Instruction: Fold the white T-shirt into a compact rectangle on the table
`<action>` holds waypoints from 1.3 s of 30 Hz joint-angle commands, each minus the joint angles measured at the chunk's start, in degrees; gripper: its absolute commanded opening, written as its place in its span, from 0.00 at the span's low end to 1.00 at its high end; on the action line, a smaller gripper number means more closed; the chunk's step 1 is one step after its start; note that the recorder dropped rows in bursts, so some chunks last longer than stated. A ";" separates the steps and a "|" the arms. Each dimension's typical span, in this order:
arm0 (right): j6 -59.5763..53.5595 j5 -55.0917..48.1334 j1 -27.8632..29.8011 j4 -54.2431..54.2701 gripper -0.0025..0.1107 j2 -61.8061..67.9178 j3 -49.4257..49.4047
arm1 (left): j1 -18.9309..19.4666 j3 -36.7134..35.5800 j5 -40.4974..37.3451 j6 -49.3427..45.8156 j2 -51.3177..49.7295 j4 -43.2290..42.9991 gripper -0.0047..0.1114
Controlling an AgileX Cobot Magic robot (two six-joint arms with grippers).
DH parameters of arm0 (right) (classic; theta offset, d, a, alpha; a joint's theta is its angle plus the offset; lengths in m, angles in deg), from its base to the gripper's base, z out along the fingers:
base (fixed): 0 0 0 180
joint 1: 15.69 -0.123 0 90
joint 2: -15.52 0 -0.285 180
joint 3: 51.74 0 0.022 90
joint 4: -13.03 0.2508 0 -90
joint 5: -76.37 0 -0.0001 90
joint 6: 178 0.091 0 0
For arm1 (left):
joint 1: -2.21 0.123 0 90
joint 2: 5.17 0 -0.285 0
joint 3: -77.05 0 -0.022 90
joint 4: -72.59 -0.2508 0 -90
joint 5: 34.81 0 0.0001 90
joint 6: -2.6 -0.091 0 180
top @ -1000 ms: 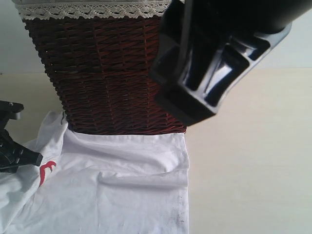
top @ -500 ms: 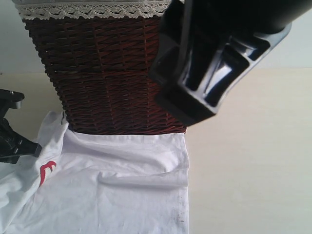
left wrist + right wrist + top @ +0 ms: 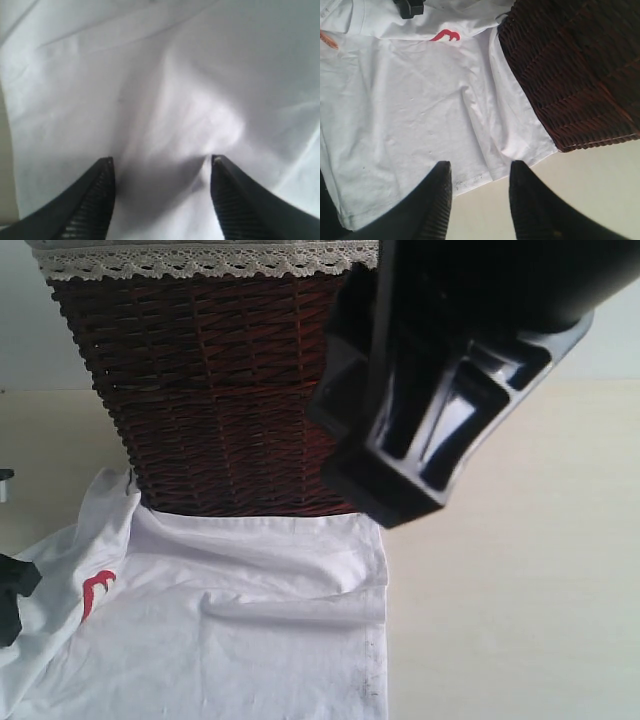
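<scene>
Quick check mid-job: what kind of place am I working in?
Probably a laundry-folding bench, home or lab I can't tell: a brown wicker basket with a lace-trimmed liner stands on a pale table, and a white T-shirt lies spread at its foot.

No legible txt; red mark [image 3: 97, 592] on T-shirt [image 3: 250, 620] unreadable

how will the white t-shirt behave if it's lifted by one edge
Probably floppy: the white T-shirt lies in soft creases, so a lifted edge would likely sag and drape. It looks thin, so a push may bunch it on the smooth table rather than slide it whole.
</scene>
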 commanded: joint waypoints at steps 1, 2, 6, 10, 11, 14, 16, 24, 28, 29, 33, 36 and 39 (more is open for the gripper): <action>-0.59 0.27 0.26 -0.01 0.35 -0.23 -1.41 | 0.25 -0.41 -0.44 -3.78 0.03 3.41 0.52; -0.59 0.27 0.26 -0.01 0.35 -0.23 -1.41 | 0.25 -0.41 -0.44 -4.81 0.03 4.14 0.51; -0.59 0.27 0.26 -0.01 0.35 -0.23 -1.41 | 0.25 -0.41 -0.44 -5.91 0.03 4.31 0.32; -0.59 0.27 0.26 -0.12 0.35 -0.23 -1.42 | 0.25 -0.41 -0.36 -6.89 0.03 3.94 0.05; -0.59 0.27 0.26 -0.21 0.35 -0.23 -1.42 | 0.25 -0.41 -0.36 -6.89 0.03 3.94 0.04; -0.59 0.27 0.26 -0.21 0.35 -0.23 -1.42 | 0.25 -0.41 -0.80 -7.43 0.03 3.94 0.04; -0.59 0.27 0.26 -0.21 0.35 -0.23 -1.42 | 0.25 -0.41 -1.65 -8.26 0.03 3.94 0.04; -0.59 0.27 0.26 -0.19 0.35 -0.23 -1.42 | 0.25 3.71 1.14 -7.74 4.37 2.37 0.04; -0.59 0.27 0.26 -0.19 0.35 -0.23 -1.42 | 0.56 7.30 0.60 -7.09 7.16 -1.38 0.04; -0.59 0.27 0.26 -0.19 0.35 -0.23 -1.42 | 0.95 8.44 0.35 -6.76 7.60 -2.23 0.04; -0.59 0.27 0.26 -0.19 0.35 -0.23 -1.42 | 3.17 12.12 0.22 -6.76 8.12 -3.68 0.04; -0.59 0.27 0.26 -0.19 0.35 -0.23 -1.42 | 4.94 13.55 2.85 -6.76 8.01 -6.34 0.04; -0.59 0.27 0.26 -0.19 0.35 -0.23 -1.42 | 6.53 13.68 10.27 -6.47 8.01 -8.04 0.04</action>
